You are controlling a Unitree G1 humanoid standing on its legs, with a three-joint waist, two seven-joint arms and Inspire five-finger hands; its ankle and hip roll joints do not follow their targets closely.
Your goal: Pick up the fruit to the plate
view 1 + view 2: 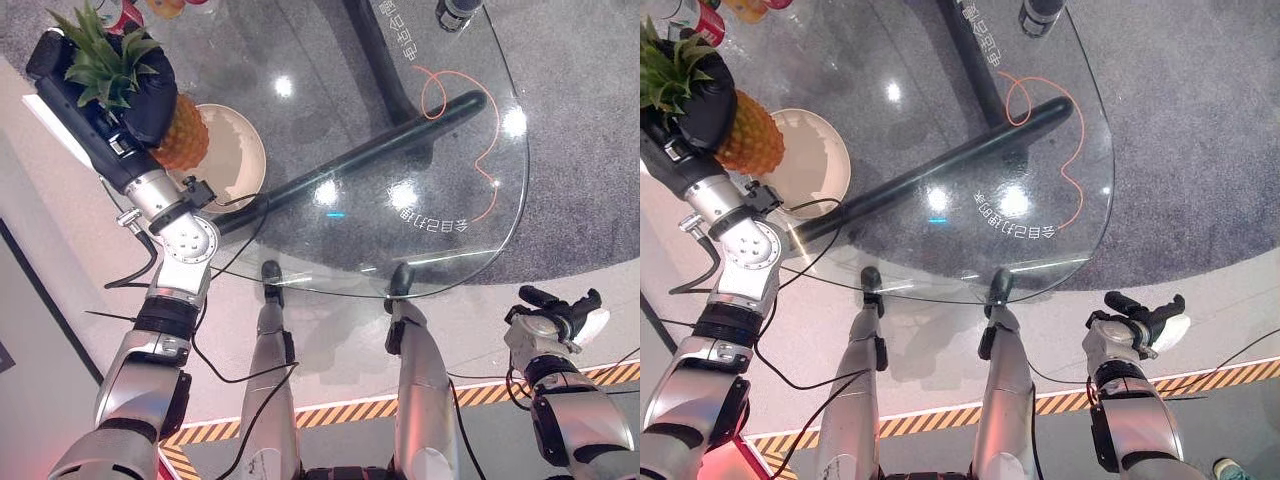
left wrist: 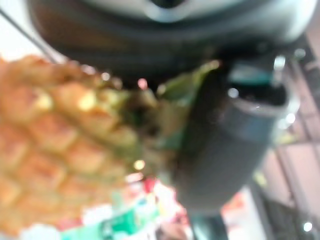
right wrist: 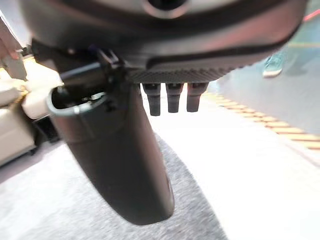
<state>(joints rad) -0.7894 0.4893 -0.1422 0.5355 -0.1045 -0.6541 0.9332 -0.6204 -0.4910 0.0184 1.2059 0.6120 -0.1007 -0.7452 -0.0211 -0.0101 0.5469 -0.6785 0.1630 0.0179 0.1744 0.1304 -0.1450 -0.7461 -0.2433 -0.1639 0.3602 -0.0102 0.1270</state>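
Note:
A pineapple (image 1: 183, 132) with a spiky green crown (image 1: 100, 55) hangs in my left hand (image 1: 150, 95), whose dark fingers curl round its upper part. It is held above the left edge of a cream plate (image 1: 240, 150) that rests on the glass table (image 1: 420, 150). Up close in the left wrist view, the scaly orange skin (image 2: 55, 145) sits against my thumb (image 2: 225, 150). My right hand (image 1: 555, 315) hangs low at the right, off the table, with straight fingers and nothing in it.
A dark bar (image 1: 350, 160) runs under the glass top. Cans and bottles (image 1: 700, 20) stand at the table's far left corner. A dark round object (image 1: 455, 12) sits at the far edge. Yellow-black striped tape (image 1: 340, 410) marks the floor.

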